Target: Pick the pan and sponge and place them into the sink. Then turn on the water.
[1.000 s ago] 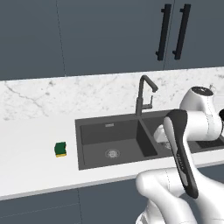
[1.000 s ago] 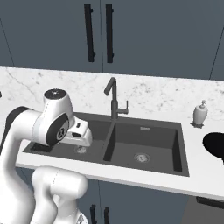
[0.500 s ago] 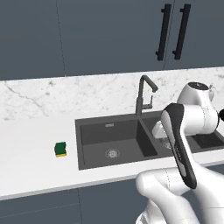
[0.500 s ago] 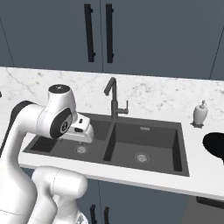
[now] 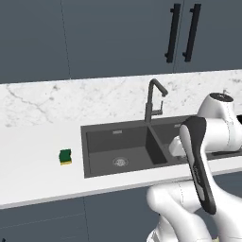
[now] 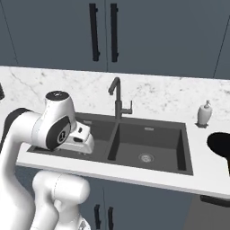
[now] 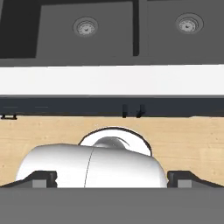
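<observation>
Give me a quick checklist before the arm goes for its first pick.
1. Gripper open with nothing between its tips: ok.
2. Sponge free on the counter left of the sink: ok.
3. Pan on the counter right of the sink, cut by the picture's edge; handle direction: cannot tell.
4. Both basins free of items: ok.
5. Faucet running no water: ok.
6. Gripper lined up over either item: not ok; it looks across the sink's front edge.

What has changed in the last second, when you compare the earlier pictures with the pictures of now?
The arm's upper joints stayed about where they were, above the sink. Nothing was gripped or released; the claw is open. The sponge stayed on the counter left of the sink, the pan to its right.
</observation>
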Robot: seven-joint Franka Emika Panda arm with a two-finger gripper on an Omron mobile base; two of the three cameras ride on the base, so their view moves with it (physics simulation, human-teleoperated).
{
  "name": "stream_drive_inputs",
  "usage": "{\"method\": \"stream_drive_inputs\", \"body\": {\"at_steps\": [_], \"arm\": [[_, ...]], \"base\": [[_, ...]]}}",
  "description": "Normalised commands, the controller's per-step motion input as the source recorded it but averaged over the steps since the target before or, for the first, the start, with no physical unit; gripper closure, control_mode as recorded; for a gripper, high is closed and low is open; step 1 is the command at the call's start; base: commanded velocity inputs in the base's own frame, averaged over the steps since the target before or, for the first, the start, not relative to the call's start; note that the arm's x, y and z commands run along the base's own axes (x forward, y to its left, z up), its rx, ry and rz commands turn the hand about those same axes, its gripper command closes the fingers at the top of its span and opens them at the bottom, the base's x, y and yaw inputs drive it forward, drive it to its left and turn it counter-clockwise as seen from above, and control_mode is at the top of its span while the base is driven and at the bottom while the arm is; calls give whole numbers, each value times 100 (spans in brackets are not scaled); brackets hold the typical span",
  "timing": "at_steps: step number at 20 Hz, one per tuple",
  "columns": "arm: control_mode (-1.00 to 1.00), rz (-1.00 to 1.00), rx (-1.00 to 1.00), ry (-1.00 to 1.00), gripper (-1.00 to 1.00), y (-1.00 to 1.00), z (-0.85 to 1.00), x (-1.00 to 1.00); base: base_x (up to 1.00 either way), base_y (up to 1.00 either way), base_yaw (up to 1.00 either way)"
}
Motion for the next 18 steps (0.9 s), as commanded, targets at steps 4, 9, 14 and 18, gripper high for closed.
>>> {"method": "stream_drive_inputs", "body": {"at_steps": [4,9,14,18], "arm": [[100,0,0,0,-100,0,0,0],[100,0,0,0,-100,0,0,0],[100,0,0,0,-100,0,0,0],[100,0,0,0,-100,0,0,0]], "base": [[-50,-30,-3],[-19,-58,-5],[-2,-94,-7],[0,-99,-4]]}}
